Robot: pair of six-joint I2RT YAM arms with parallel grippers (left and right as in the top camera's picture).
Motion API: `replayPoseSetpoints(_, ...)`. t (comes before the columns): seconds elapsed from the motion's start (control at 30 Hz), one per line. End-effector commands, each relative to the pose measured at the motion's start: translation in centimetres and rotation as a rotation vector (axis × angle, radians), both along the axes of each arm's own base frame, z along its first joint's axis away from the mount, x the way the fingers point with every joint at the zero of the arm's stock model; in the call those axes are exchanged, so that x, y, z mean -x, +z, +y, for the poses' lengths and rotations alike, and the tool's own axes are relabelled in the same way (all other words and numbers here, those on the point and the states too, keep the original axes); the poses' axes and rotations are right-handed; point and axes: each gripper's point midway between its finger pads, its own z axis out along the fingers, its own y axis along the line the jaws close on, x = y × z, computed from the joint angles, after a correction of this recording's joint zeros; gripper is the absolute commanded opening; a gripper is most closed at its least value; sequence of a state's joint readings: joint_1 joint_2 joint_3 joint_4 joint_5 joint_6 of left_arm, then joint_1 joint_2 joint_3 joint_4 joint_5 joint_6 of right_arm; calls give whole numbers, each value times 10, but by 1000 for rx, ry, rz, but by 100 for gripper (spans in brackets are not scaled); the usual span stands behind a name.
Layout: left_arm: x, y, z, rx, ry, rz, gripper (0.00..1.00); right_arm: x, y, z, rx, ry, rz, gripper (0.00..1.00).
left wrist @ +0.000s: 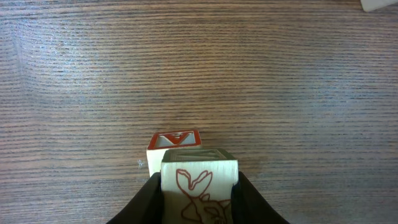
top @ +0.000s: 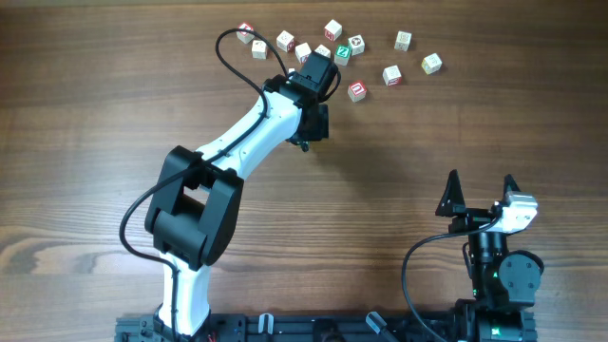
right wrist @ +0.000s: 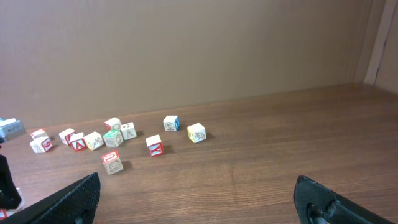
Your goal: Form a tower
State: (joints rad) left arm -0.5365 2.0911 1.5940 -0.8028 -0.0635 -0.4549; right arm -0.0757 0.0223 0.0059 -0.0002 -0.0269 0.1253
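Overhead, we see the left gripper apart from the loose cubes; the right gripper gapes empty. Left wrist: jaws clamp a red-printed cube just in front of the tower, its red A top showing, its height hidden. Right wrist: only loose cubes, so stacking seems barely begun

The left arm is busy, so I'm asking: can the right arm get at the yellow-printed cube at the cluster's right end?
Probably yes. The right gripper stands open, only bare table lies between it and the yellow-printed cube, and the left arm works further left.
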Motion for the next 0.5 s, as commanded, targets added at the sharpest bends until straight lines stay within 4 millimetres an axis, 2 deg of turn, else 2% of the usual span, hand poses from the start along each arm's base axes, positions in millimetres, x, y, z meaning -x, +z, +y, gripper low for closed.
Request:
replayPoseSetpoints(0.0,4,1,5,-19,13,3,21,0,2,2,18,13,-7,100)
replayPoseSetpoints(0.23,4,10,10,-10,117,-8,23,0,1,2,18,13,-6,100)
replayPoseSetpoints(0.3,0,12,9,1,148,-23,30,0,2,2,18,13,-7,100)
replayPoseSetpoints(0.47,-1,12,15,-22,177,-35,36,0,1,2,18,13,-7,100)
